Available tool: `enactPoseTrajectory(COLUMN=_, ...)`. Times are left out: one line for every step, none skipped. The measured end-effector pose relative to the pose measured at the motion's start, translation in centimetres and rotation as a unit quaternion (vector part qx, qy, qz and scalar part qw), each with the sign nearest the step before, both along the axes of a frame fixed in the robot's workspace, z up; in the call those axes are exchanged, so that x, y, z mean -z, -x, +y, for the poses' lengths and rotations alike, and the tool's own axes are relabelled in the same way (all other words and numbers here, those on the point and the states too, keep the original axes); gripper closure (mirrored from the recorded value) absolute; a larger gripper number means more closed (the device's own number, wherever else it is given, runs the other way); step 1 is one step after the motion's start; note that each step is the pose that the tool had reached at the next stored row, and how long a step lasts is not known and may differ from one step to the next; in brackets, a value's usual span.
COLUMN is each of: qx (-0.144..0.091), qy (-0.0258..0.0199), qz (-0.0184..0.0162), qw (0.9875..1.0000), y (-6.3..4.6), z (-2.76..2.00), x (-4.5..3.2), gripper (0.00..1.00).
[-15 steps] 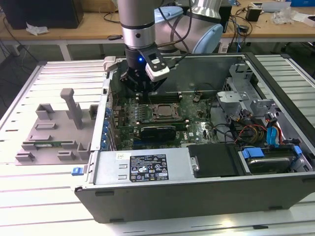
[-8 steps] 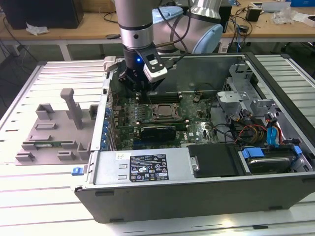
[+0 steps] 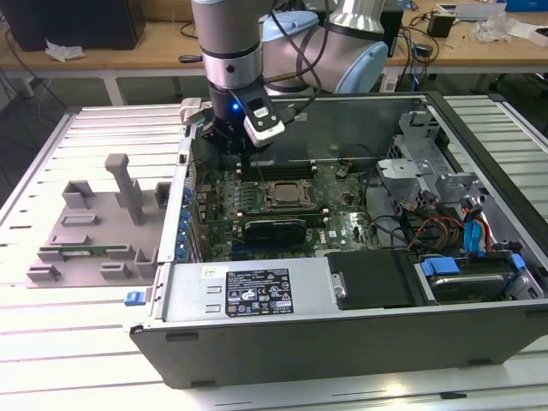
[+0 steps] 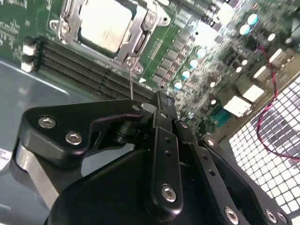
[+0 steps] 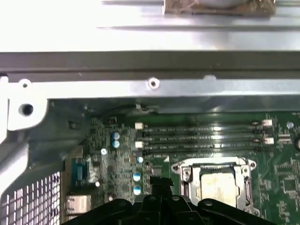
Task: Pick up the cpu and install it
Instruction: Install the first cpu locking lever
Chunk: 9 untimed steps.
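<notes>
We are hovering the gripper (image 4: 159,107) just beside the socket (image 4: 140,37), fingers pressed together on nothing, while the cpu (image 4: 101,23) is lying flat inside the socket's metal frame. We are judging it seated; good practice here is keeping the tips vertical and clear of the memory slots (image 4: 79,65).

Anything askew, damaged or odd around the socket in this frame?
Nothing stands out. The cpu lies flat and square inside the socket frame, not tilted. The gripper hangs over the motherboard beside the socket, fingers shut on nothing.
</notes>
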<state>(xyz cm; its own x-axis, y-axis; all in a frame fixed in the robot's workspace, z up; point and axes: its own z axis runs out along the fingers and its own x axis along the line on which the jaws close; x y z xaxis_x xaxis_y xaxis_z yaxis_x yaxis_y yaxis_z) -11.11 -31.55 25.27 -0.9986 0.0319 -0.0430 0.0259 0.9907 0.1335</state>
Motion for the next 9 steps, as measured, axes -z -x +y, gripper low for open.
enactPoseTrajectory(qx=0.0, qy=-0.0108, qz=0.0, qw=0.9999, y=0.05, z=0.0, x=0.0, gripper=0.89)
enactPoseTrajectory(qx=0.0, qy=-0.0218, qz=0.0, qw=0.9998, y=0.09, z=0.0, x=0.0, gripper=0.89)
enactPoseTrajectory(qx=0.0, qy=-0.0257, qz=0.0, qw=0.9997, y=0.1, z=0.0, x=0.0, gripper=0.89)
enactPoseTrajectory(qx=0.0, qy=-0.0279, qz=0.0, qw=0.9996, y=0.12, z=0.0, x=0.0, gripper=0.89)
enactPoseTrajectory(qx=0.0, qy=-0.0302, qz=0.0, qw=0.9995, y=0.13, z=0.0, x=0.0, gripper=0.89)
enactPoseTrajectory(qx=0.0, qy=-0.0324, qz=0.0, qw=0.9995, y=0.14, z=0.0, x=0.0, gripper=0.89)
enactPoseTrajectory(qx=0.0, qy=-0.0326, qz=0.0, qw=0.9995, y=0.14, z=0.01, x=0.0, gripper=0.89)
enactPoseTrajectory(qx=0.0, qy=-0.0329, qz=0.0, qw=0.9995, y=0.14, z=0.01, x=0.0, gripper=0.89)
enactPoseTrajectory(qx=0.0, qy=-0.033, qz=0.0, qw=0.9995, y=0.14, z=0.0, x=0.0, gripper=0.89)
